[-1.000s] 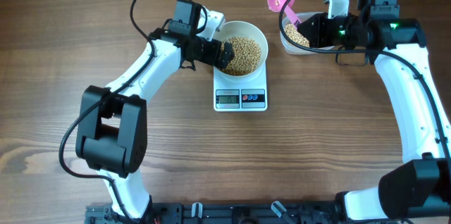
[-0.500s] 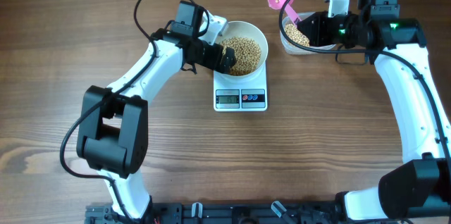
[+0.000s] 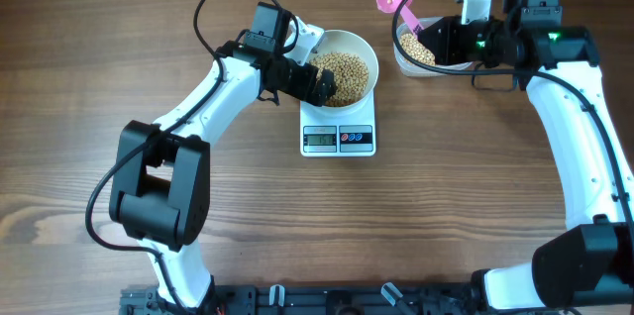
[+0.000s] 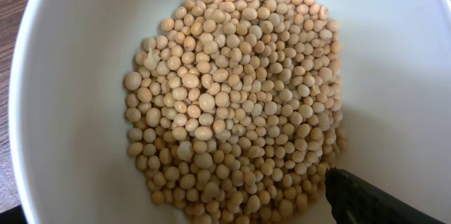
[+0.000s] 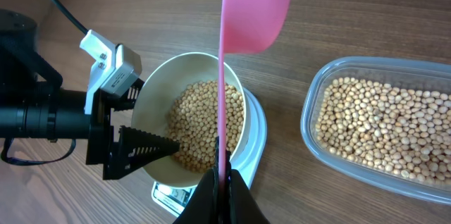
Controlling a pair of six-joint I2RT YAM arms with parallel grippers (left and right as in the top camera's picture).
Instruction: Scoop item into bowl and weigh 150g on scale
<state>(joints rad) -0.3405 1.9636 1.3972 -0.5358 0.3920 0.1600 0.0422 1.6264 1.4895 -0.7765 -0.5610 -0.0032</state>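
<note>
My left gripper (image 3: 319,81) gapes wide, holding nothing, one finger (image 4: 366,199) inside the bowl's (image 3: 363,46) rim above the beans (image 3: 347,72). The bowl sits on the scale (image 3: 338,140). My right gripper (image 5: 222,185) pinches the scoop's (image 5: 254,5) handle, with the tub (image 5: 313,150) just beside it.

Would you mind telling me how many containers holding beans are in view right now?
2. The white bowl sits on the scale; the clear tub stands apart, off to the scale's right. No other seems hidden.
</note>
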